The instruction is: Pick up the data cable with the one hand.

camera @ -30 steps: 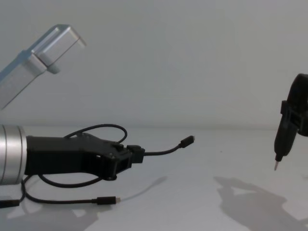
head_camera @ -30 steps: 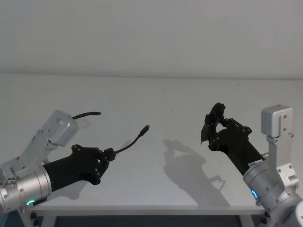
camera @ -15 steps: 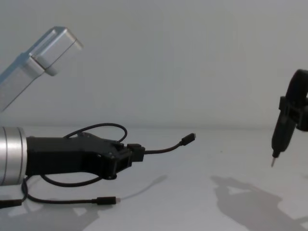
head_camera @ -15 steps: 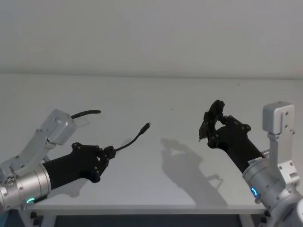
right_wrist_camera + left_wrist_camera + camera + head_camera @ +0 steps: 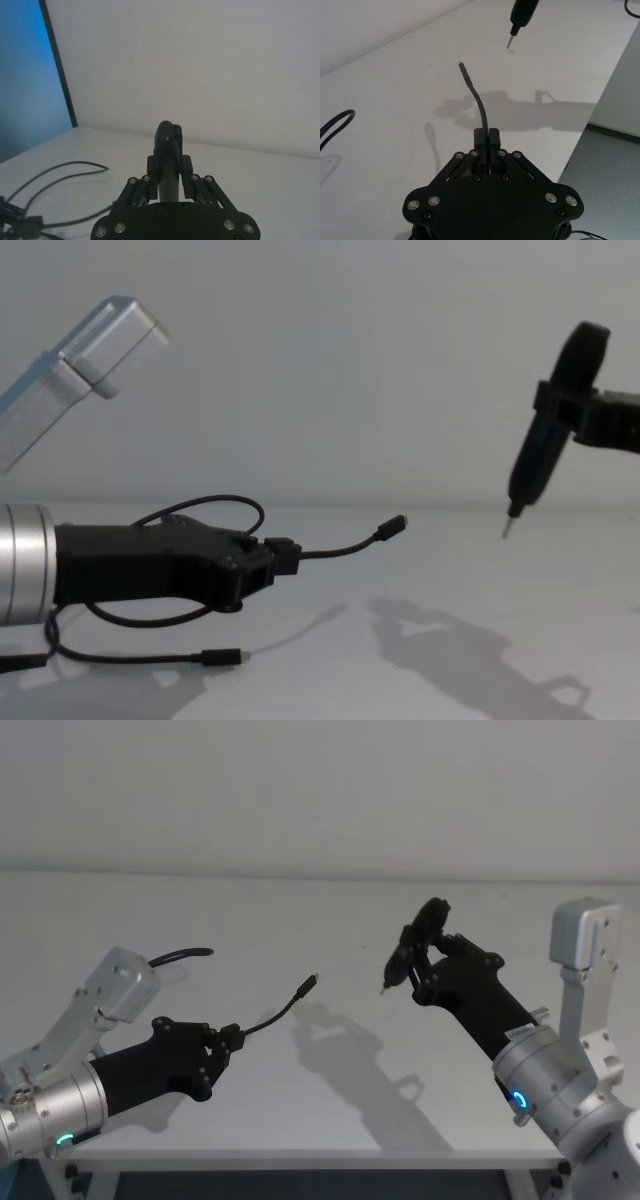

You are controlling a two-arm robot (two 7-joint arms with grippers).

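Left gripper (image 5: 232,1036) hangs over the front left part of the bench (image 5: 250,920), with the green ring lit at its wrist. Its jaws are closed tight on the data cable (image 5: 335,553), pinching it a short way back from one plug (image 5: 397,525).

- Cable position: the free stub arcs up and out toward the middle of the bench, clear of the surface. Its shadow falls separately below it.
- Behind the grip, the cable loops back (image 5: 210,503) toward the left edge.
- The far plug (image 5: 225,656) lies flat on the bench near the front left corner.

My reading is that the pinch sits close to the plug so that the plug end stands out stiff and can be aimed, while the slack trails behind out of the way. Pickup looks partly achieved, since one end is raised and the tail is resting.

Right gripper (image 5: 425,965) is raised over the right half of the bench. Its jaws are closed around a pointed tool (image 5: 535,455), which tilts so that its tip (image 5: 507,530) points down and toward the raised plug, well apart from it. It looks posed to meet that plug, though this is only a guess.
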